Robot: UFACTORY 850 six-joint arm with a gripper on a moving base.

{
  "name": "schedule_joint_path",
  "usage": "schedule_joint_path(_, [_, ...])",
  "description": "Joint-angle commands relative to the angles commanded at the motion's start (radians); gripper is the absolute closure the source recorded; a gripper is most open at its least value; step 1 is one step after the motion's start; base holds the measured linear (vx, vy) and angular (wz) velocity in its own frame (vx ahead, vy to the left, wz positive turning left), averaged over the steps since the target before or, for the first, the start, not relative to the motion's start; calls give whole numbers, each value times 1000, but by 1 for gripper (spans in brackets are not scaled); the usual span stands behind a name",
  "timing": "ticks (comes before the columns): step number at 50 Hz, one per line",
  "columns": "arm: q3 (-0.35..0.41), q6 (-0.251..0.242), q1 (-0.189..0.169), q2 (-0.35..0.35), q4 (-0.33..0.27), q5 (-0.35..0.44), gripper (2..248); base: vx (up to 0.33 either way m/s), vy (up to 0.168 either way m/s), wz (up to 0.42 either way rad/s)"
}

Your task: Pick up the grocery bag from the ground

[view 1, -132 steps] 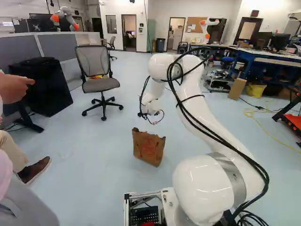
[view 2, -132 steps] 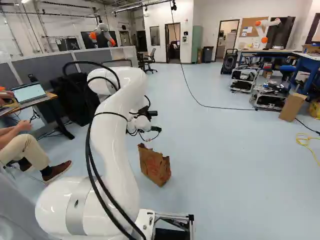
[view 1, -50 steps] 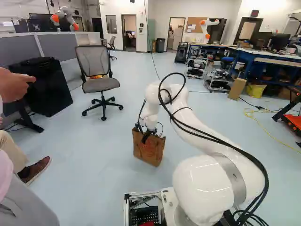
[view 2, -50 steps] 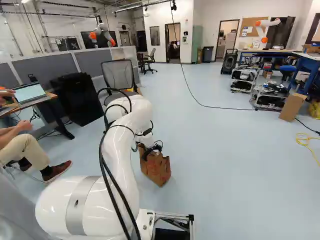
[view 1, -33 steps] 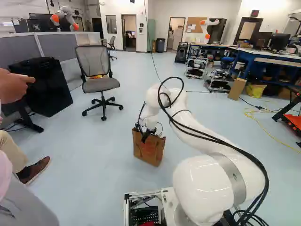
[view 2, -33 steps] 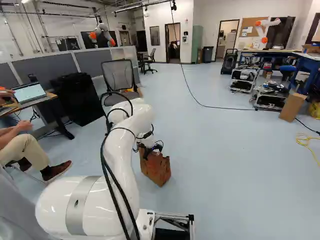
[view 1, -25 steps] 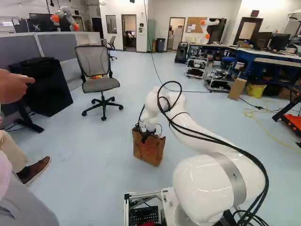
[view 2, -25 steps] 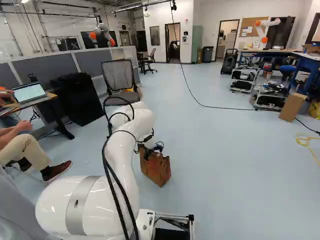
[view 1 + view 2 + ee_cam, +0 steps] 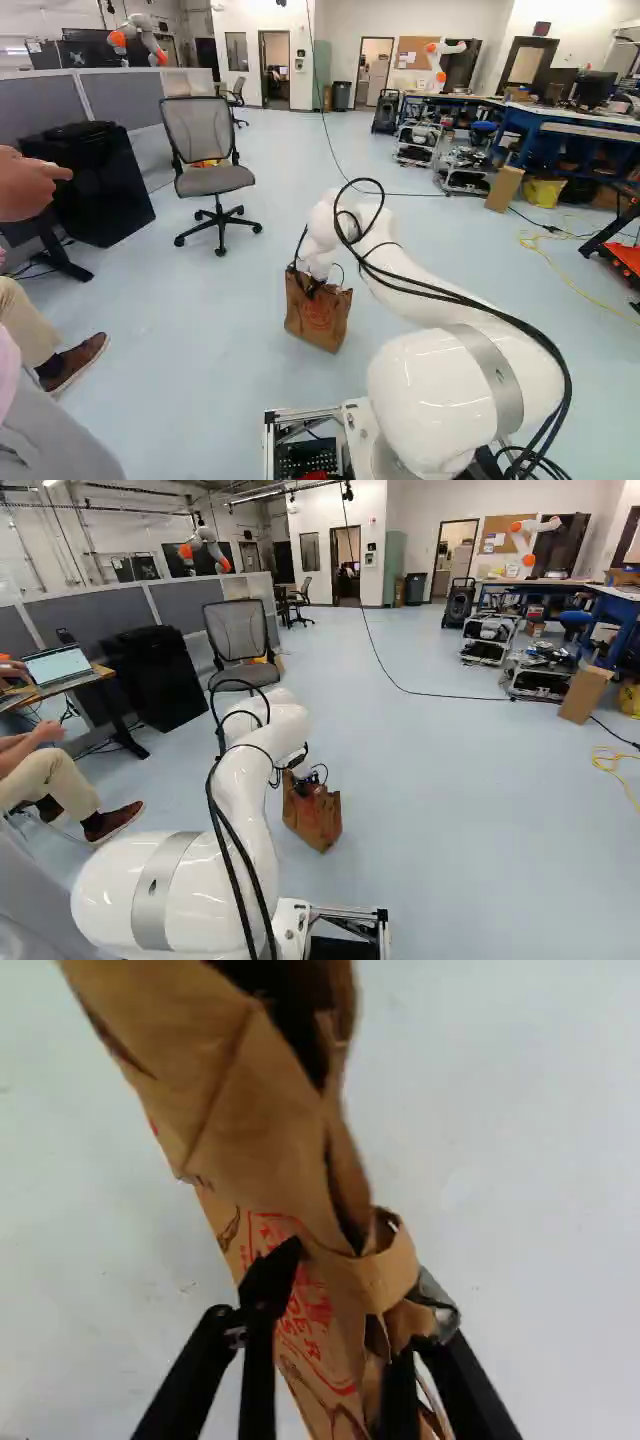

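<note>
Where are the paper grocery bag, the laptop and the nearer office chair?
Paper grocery bag (image 9: 318, 315), left base view, printed side.
Laptop (image 9: 60, 665), right base view, screen.
Nearer office chair (image 9: 215, 180), left base view, seat.

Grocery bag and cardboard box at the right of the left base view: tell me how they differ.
The grocery bag shows red print; the cardboard box looks plain on the sides in view. The grocery bag is creased and buckled near its open mouth, while the cardboard box has straight edges. The end effector is at the grocery bag's top; the cardboard box stands well away from it. Both are brown.
</note>
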Motion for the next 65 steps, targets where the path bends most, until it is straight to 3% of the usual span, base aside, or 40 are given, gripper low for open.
schedule_joint_path(1, [0, 0, 0, 0, 0, 0, 126, 0, 0, 0])
schedule_joint_path(2, [0, 0, 0, 0, 0, 0, 164, 0, 0, 0])
schedule_joint_path(7, [0, 0, 0, 0, 0, 0, 164, 0, 0, 0])
schedule_joint_path(8, [0, 0, 0, 0, 0, 0, 202, 0, 0, 0])
schedule_joint_path(12, [0, 0, 0, 0, 0, 0, 202, 0, 0, 0])
schedule_joint_path(13, [0, 0, 0, 0, 0, 0, 228, 0, 0, 0])
schedule_joint_path(35, [8, 0, 0, 8, 0, 0, 228, 0, 0, 0])
schedule_joint_path(65, [198, 0, 0, 206, 0, 0, 228, 0, 0, 0])
